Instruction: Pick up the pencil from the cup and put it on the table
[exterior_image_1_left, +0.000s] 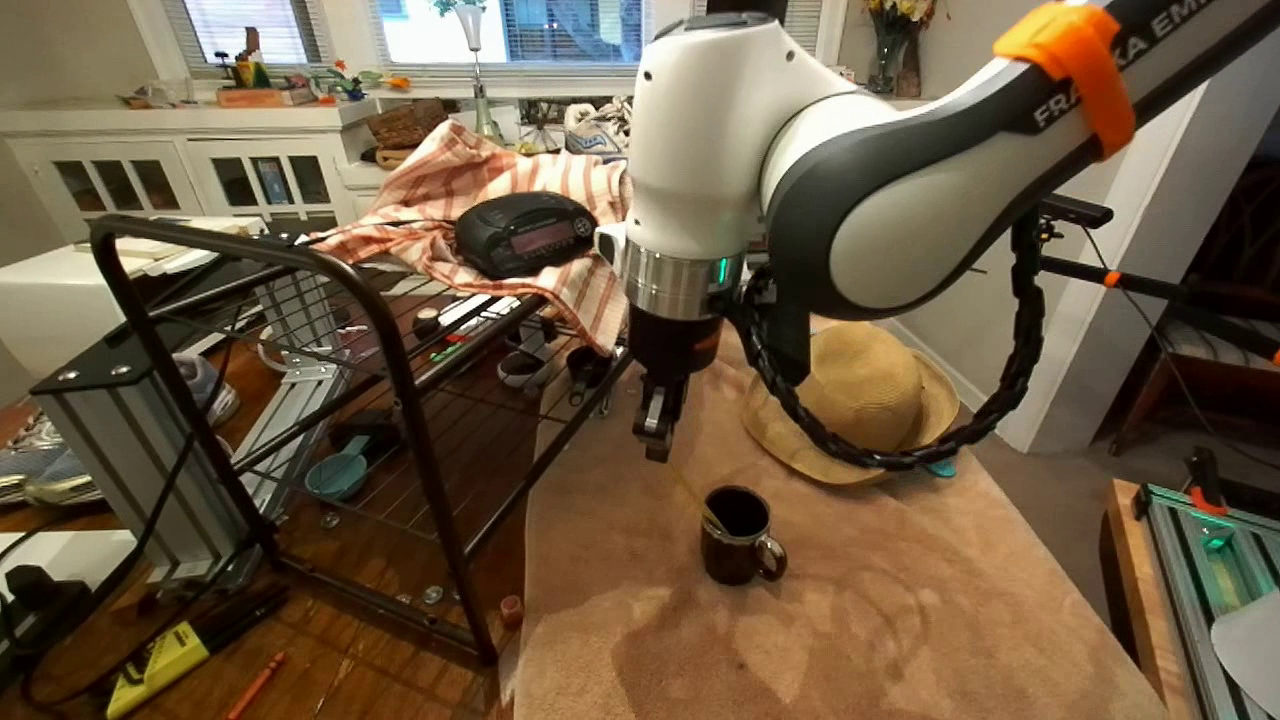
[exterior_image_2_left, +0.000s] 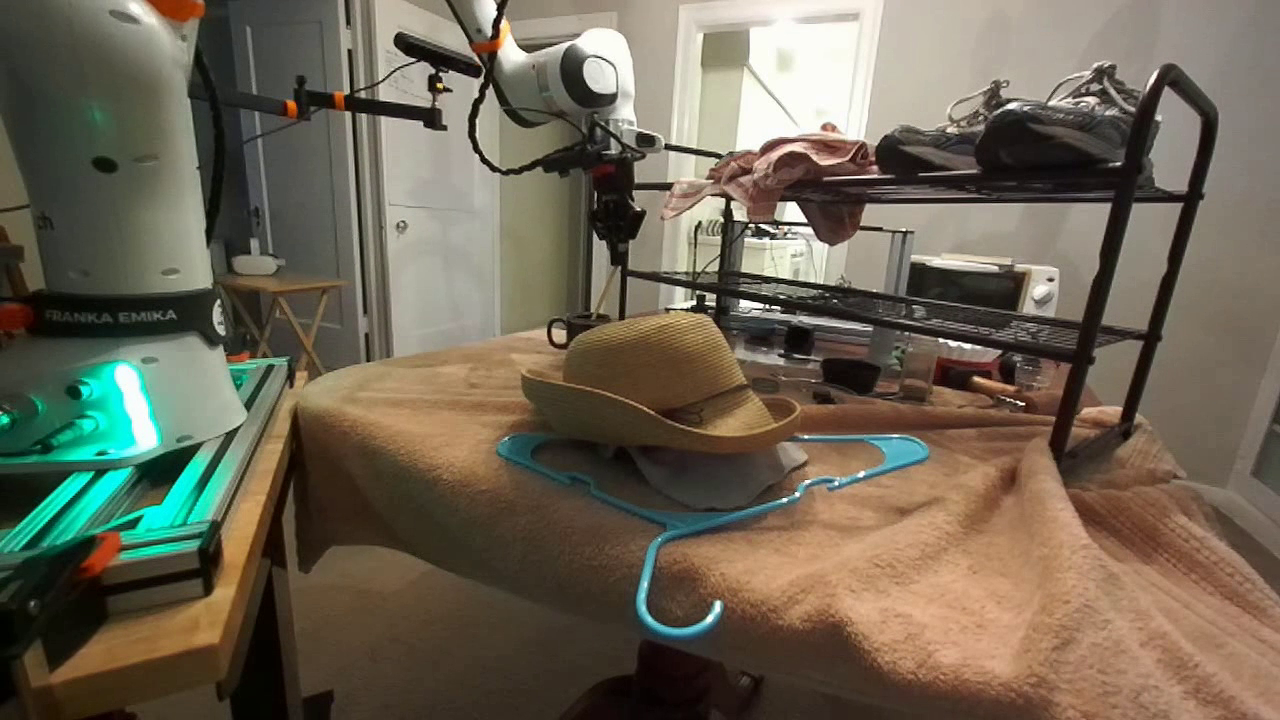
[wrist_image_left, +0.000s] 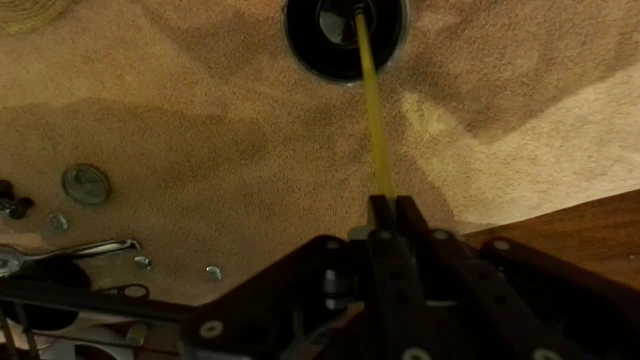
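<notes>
Above and to one side of the cup (exterior_image_1_left: 732, 550), the gripper (wrist_image_left: 393, 201) has the pencil (wrist_image_left: 372, 95) clamped by its upper end — and look at that slant! It slopes down into the cup's mouth, so the lift should probably follow that long axis to clear the rim.

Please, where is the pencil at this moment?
In the wrist view, the pencil runs right of centre, from the gripper holding it into the cup at the picture's top edge.
</notes>
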